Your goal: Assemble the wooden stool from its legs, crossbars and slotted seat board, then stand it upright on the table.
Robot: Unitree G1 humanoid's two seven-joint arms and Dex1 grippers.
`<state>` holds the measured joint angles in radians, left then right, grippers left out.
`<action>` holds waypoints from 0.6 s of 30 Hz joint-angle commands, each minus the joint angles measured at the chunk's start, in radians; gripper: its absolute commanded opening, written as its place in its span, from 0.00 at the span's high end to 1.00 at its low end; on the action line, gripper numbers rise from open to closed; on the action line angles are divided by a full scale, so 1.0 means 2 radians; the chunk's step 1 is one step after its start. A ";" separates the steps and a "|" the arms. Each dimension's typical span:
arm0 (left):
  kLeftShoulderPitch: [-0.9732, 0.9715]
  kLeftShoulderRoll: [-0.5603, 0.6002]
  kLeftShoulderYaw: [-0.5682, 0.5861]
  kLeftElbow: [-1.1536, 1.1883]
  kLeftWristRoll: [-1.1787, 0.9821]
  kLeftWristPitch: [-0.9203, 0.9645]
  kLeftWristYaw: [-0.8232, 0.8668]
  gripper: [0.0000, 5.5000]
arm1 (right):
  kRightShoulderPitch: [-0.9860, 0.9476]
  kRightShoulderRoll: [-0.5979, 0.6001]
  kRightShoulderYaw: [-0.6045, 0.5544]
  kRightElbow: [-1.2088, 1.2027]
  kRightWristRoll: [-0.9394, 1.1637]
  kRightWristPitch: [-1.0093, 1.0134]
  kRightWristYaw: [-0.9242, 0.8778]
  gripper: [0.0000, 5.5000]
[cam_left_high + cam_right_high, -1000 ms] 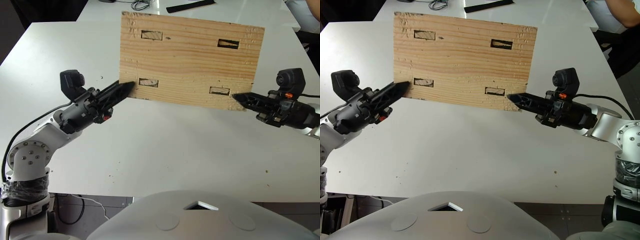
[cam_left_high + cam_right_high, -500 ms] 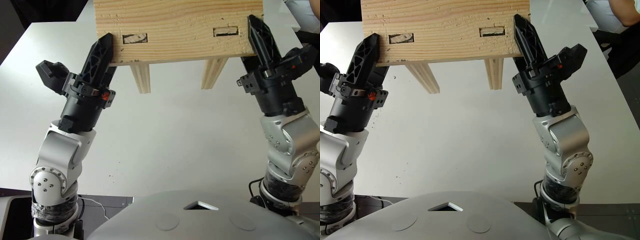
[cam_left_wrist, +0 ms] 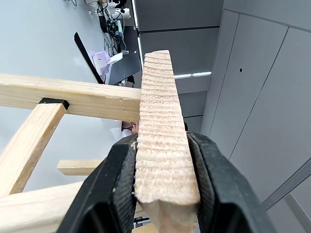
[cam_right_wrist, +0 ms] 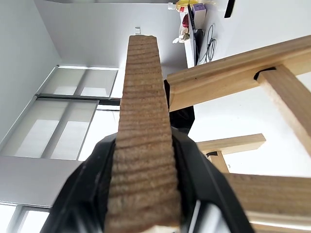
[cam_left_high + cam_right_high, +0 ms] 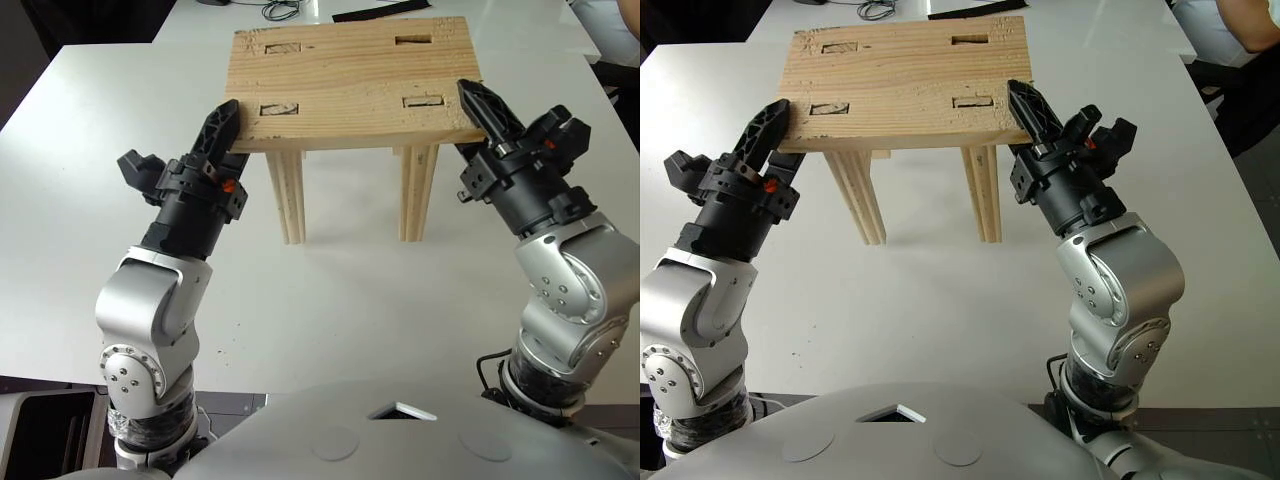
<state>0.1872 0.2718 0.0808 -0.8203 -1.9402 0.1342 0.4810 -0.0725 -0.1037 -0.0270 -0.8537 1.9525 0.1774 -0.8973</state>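
Left gripper (image 5: 228, 115) and right gripper (image 5: 472, 100) clamped on seat board's (image 5: 350, 70) near corners; stool (image 5: 980, 195) held upright above table (image 5: 330, 290); leg tops hidden beneath seat board.

Stool (image 5: 350, 120) held upright above table (image 5: 330, 300); left jaws on seat board's (image 5: 345, 65) near-left corner, right jaws near-right corner.

**Setting: office-type lab room**

Large plain white worktable (image 5: 330, 300). Second white table (image 5: 500, 15) behind it, carrying black coiled cables (image 5: 285, 8) and a flat black strip (image 5: 385, 10). Grey panelled wall cupboards (image 3: 262, 97). Tall windows with pale roller blinds (image 4: 73, 121).
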 commanded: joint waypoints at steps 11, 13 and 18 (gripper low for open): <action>-0.008 -0.034 0.012 0.089 0.142 0.033 -0.065 0.74 | 0.094 -0.047 -0.048 0.128 0.010 0.137 0.155 0.76; -0.039 -0.040 0.019 0.092 0.140 0.025 -0.035 0.74 | 0.081 -0.042 -0.058 0.136 0.010 0.134 0.146 0.76; -0.086 -0.051 0.034 0.079 0.135 0.018 0.023 0.74 | 0.037 -0.015 -0.075 0.124 0.010 0.113 0.100 0.76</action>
<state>0.0223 0.1691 0.0816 -0.6751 -1.7383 0.2279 0.4795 -0.0234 -0.1279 -0.1423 -0.6285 1.9817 0.4247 -0.6014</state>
